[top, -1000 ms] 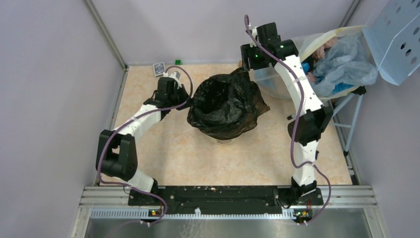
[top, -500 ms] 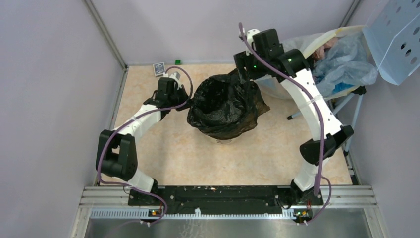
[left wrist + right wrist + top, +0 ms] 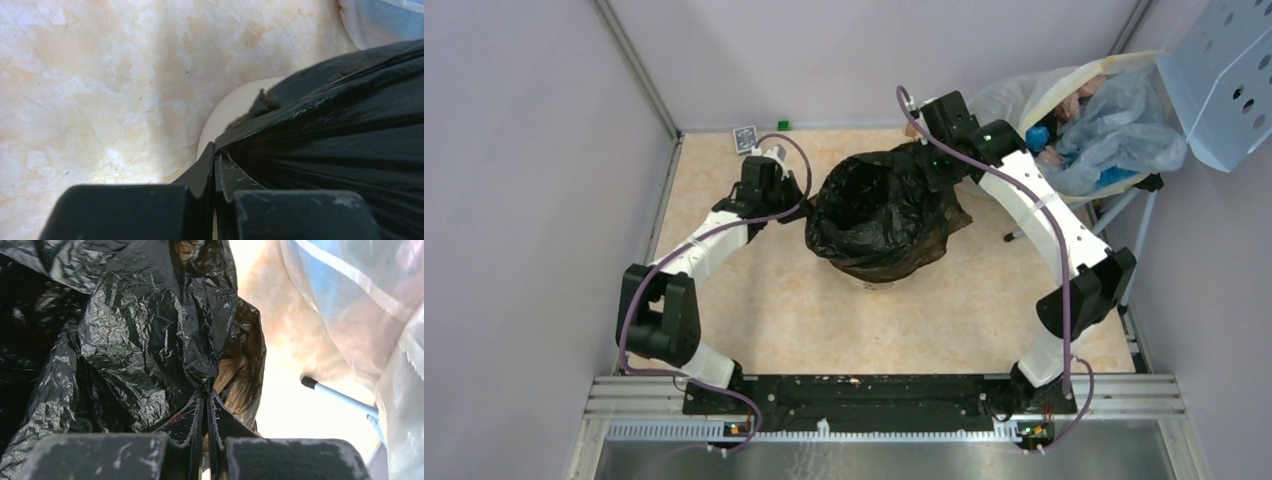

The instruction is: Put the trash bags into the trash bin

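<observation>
Stretching the trash bag (image 3: pixel 879 210) over the trash bin (image 3: pixel 232 105), with one arm on each side of it.

Left of the bin, the left fingers (image 3: pixel 200 172) are pressed together on the bag's edge, holding it just outside the cream wall, low over the surface (image 3: pixel 764 300). The bag sits in and over the bin, its mouth gaping upward and film spilling down the outside. At the bin's far right edge the right fingers (image 3: pixel 187 420) are pinching a bunched fold of the black film; a pale translucent sack (image 3: pixel 1114 120) lies further right of the bin. I'd say the lining step is nearly through, though the right side looks gathered rather than wrapped. Next, that fold wants drawing outward and down past the rim, gently, since thin film could tear or drag the bin sideways.
</observation>
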